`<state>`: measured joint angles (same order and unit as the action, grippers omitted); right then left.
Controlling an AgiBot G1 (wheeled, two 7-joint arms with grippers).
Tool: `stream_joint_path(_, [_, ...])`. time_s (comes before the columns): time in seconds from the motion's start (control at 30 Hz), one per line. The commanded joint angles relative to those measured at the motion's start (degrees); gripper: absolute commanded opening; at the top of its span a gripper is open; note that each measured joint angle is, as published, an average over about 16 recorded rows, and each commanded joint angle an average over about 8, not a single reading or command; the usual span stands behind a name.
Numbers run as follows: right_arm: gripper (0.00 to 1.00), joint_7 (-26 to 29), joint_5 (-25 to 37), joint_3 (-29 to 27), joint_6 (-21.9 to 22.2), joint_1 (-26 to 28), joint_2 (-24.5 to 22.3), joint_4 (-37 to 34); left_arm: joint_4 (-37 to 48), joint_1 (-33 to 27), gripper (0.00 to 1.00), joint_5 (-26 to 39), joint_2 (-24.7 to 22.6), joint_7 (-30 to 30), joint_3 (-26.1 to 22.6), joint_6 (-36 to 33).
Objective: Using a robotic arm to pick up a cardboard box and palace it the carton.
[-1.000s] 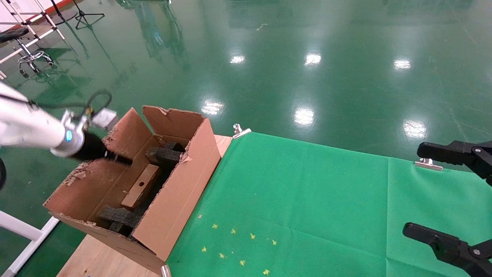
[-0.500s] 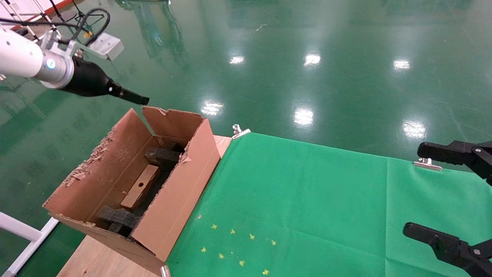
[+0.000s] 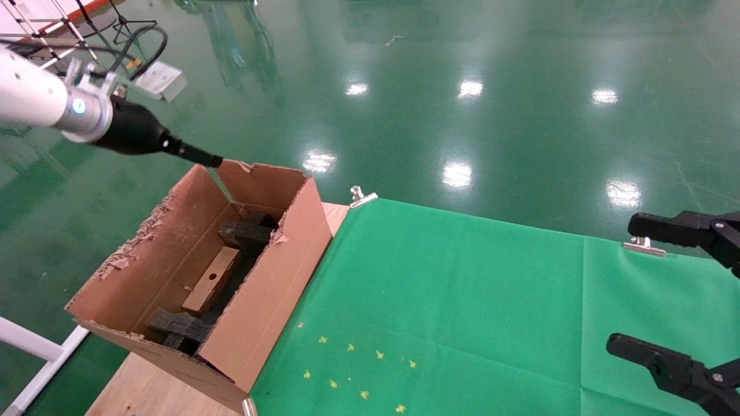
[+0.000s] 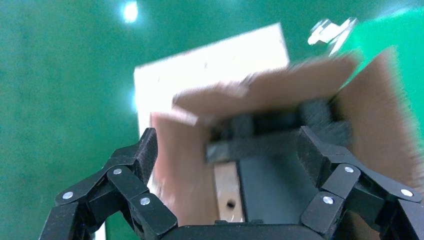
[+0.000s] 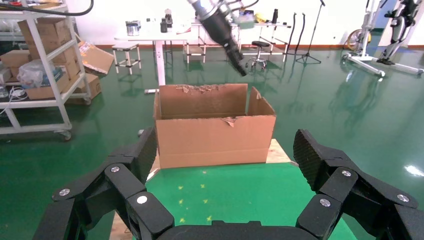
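Cardboard box (image 3: pixel 212 279) lying flat inside the carton (image 3: pixel 272 277) between black foam pieces (image 3: pixel 245 234), long axis along the carton's length. Below and nearer than the left gripper (image 4: pixel 227 150), spread open and empty above the far flap. Right gripper (image 5: pixel 225 150) open too, well apart over the green cloth (image 3: pixel 462 300).

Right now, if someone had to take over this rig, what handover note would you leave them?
Left tool: open, empty, in the air above the far end of the carton.
Right tool: open, empty, parked over the green cloth on the robot's right.
Cardboard box: lying inside the carton among the black foam pieces, hole face up, apart from both tools.
Done: box is in the carton.
Left: nothing on the cloth to pick; probably just bring the left arm to rest.
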<state>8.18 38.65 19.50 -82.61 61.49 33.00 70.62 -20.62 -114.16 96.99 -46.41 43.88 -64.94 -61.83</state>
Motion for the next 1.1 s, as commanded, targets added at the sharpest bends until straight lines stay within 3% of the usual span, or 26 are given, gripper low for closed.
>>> stream_joint_path(0.03, [1.0,0.0,0.0,0.0,0.0,0.0,0.0,0.0,-0.9,1.0,1.0,-1.0,0.2,-0.6,0.9,-0.4])
stream_joint_path(1.1, [1.0,0.0,0.0,0.0,0.0,0.0,0.0,0.0,-30.6,30.4,1.0,-31.9,6.6,-19.1,28.3,-13.8])
